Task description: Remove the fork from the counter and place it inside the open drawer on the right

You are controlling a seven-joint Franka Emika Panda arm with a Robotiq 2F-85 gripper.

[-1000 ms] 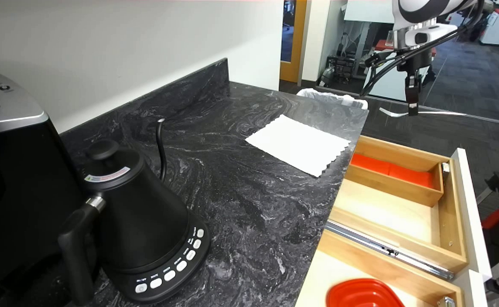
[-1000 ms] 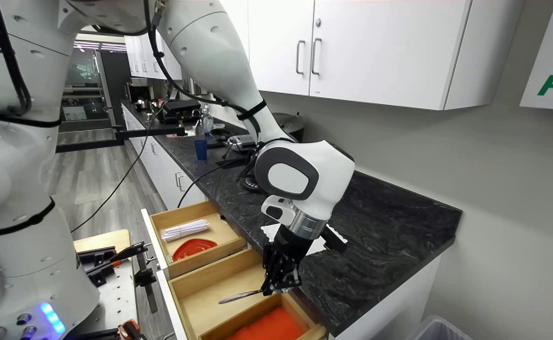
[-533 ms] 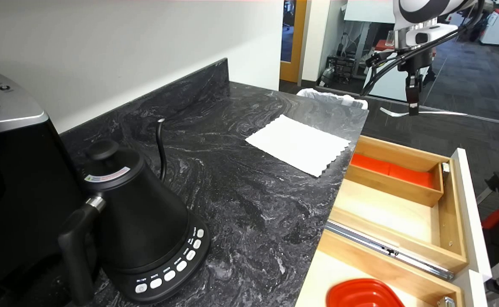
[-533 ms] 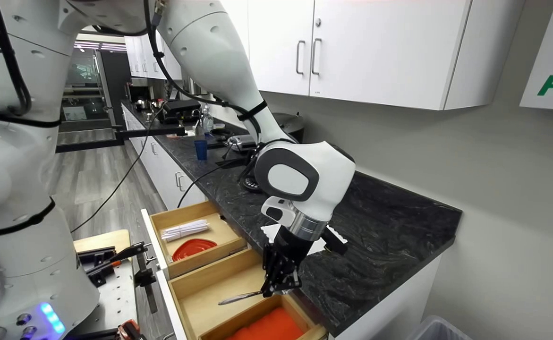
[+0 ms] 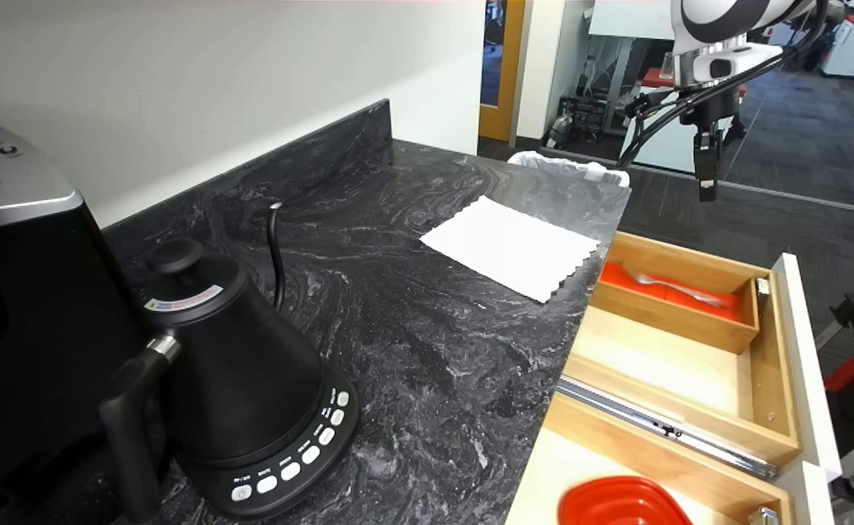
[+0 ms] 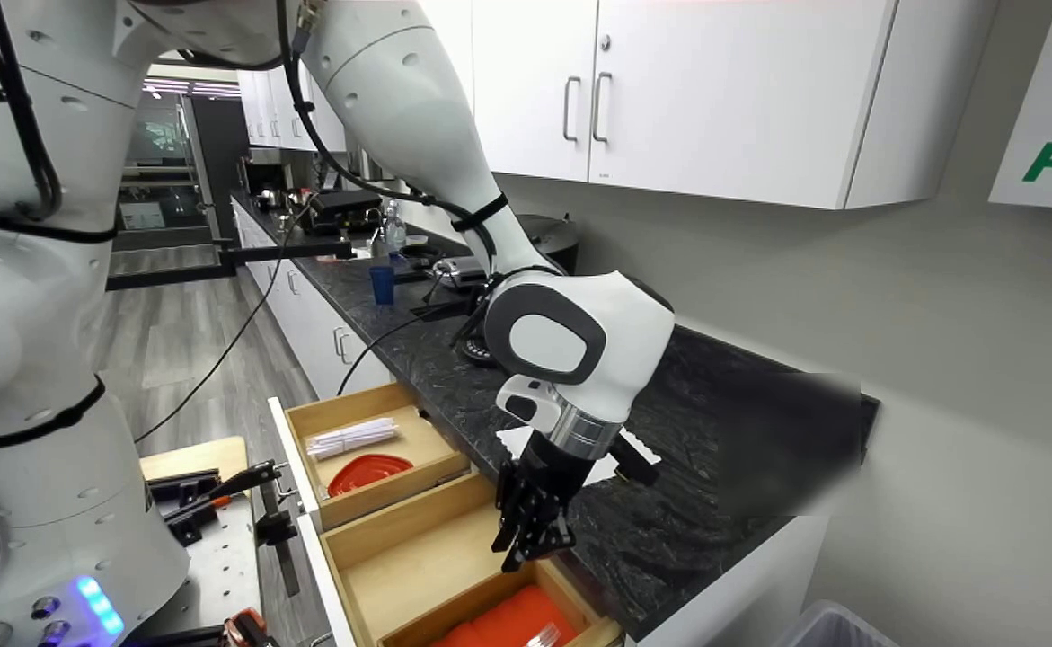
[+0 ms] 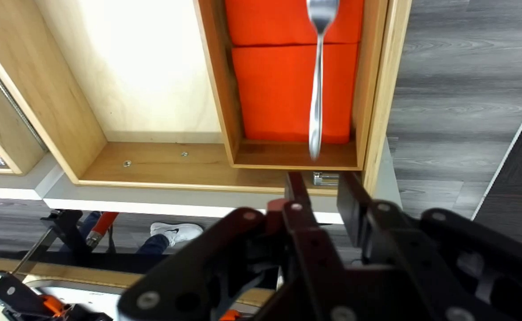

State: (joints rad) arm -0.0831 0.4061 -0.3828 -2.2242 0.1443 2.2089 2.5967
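The gripper [image 7: 321,178] stands parted and empty above the drawer [image 7: 149,76], fork [image 7: 317,87] inside — best let it settle, then rise straight up.

In an exterior view: kettle [image 5: 244,379] on surface [image 5: 412,350], left; sheet [image 5: 510,248] near right edge, toward far corner. Drawer [image 5: 667,357] out past right edge, box [image 5: 674,319] along its far side. Wrist view: fork [image 7: 316,111] in box, claw [image 7: 322,179] above drawer.
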